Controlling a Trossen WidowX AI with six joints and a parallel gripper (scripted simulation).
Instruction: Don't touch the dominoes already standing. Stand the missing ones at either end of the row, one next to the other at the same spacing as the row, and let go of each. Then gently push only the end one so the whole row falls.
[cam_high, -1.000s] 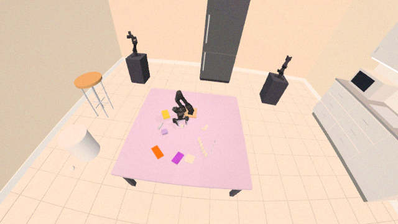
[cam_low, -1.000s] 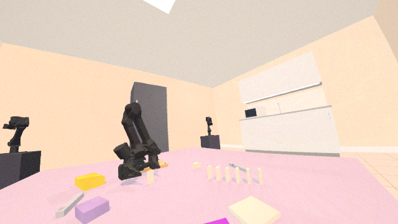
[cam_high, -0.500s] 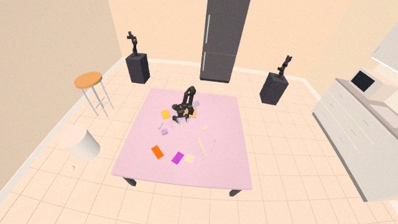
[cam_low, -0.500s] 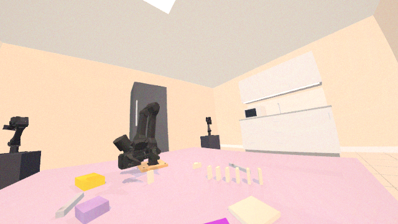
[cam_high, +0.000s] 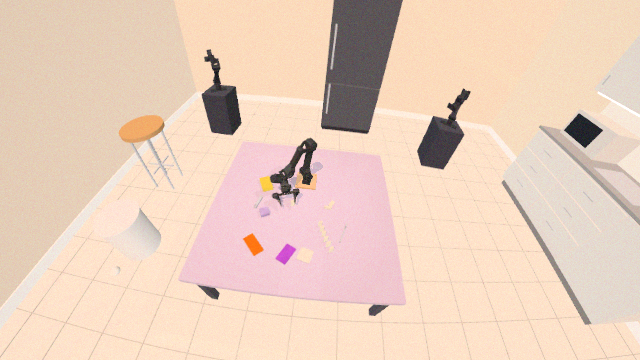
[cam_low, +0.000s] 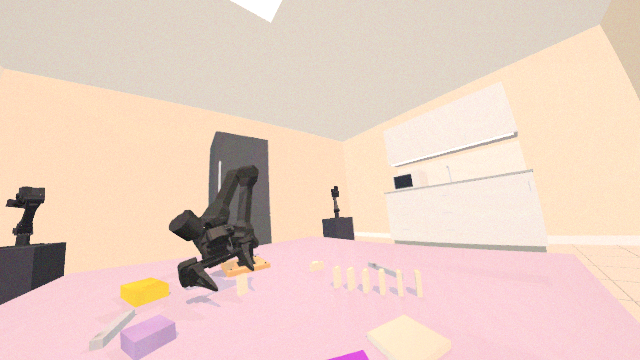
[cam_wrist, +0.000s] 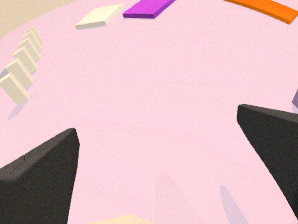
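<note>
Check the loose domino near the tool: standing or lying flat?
Standing. In the exterior view the domino is upright on the pink table, just beside the open tool, apart from its fingers.

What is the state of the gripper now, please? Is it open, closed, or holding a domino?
Gripper: open wide, holding nothing. One domino stands upright on the table just beside it, released.
</note>
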